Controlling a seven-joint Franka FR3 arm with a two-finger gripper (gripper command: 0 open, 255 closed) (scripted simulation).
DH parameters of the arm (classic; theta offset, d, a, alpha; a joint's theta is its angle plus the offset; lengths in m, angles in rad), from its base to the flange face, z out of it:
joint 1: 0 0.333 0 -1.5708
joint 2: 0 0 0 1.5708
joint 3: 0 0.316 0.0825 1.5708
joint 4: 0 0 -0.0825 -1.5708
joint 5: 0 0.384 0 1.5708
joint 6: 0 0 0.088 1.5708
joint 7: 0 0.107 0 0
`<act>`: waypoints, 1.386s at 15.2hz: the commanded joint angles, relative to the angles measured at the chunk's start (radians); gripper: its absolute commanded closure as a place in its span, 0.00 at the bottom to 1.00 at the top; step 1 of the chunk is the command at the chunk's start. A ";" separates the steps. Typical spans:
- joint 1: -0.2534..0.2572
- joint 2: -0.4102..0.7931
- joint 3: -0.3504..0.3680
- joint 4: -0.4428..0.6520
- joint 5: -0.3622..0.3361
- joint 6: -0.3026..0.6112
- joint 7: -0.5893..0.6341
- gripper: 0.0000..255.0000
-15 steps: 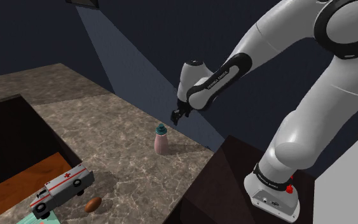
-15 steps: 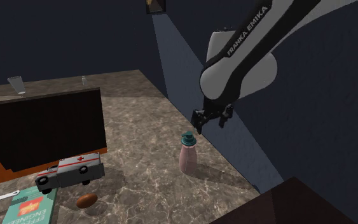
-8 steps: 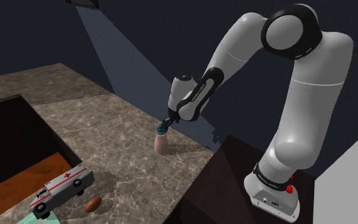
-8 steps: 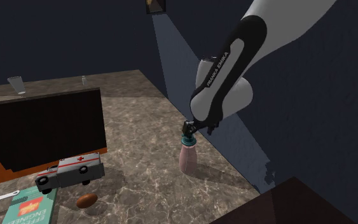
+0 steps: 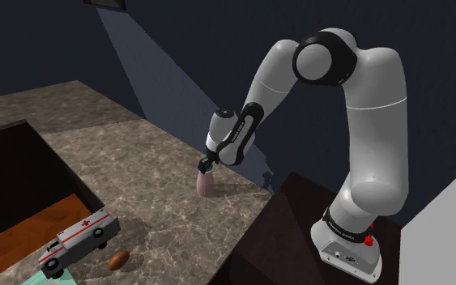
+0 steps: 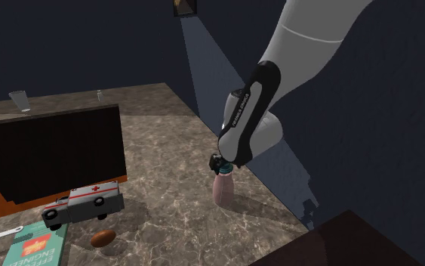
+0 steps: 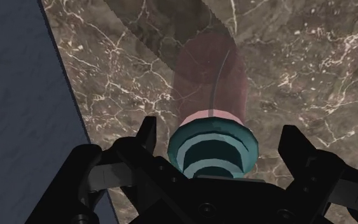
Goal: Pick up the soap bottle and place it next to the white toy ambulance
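The soap bottle (image 5: pixel 206 185) (image 6: pixel 223 192) is pink with a teal cap and stands upright on the marble counter (image 5: pixel 137 154), close to the blue wall. My gripper (image 5: pixel 205 166) (image 6: pixel 217 164) (image 7: pixel 222 137) has come down over its top. In the wrist view, the two black fingers (image 7: pixel 147 132) stand apart on either side of the teal cap and do not clasp it, so the gripper is open. The white toy ambulance (image 5: pixel 77 238) (image 6: pixel 83 202), with a red cross on its roof, sits far off at the counter's front, toward the shoulder view's lower left.
A brown egg-shaped object (image 5: pixel 118 260) (image 6: pixel 103 237) lies beside the ambulance, near a teal book (image 6: pixel 33 246). A deep dark recess with an orange floor (image 5: pixel 11 182) opens behind them. A glass (image 6: pixel 19 100) stands at the far counter edge. The blue wall (image 6: pixel 278 166) rises right behind the bottle.
The arm swung down from above the bottle. The gripper went from hovering clear of the cap to straddling it with fingers apart. The bottle has not moved.
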 commanded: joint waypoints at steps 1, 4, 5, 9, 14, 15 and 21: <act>0.003 0.036 -0.005 0.020 -0.002 0.017 0.002 0.00; 0.010 0.093 -0.014 0.051 -0.004 0.043 0.006 0.00; 0.010 0.093 -0.014 0.051 -0.004 0.043 0.005 0.00; 0.010 0.093 -0.014 0.051 -0.004 0.043 0.005 0.00; 0.010 0.093 -0.014 0.051 -0.004 0.043 0.005 1.00; 0.010 0.093 -0.014 0.051 -0.004 0.043 0.006 1.00; 0.010 0.092 -0.014 0.050 -0.004 0.043 0.006 1.00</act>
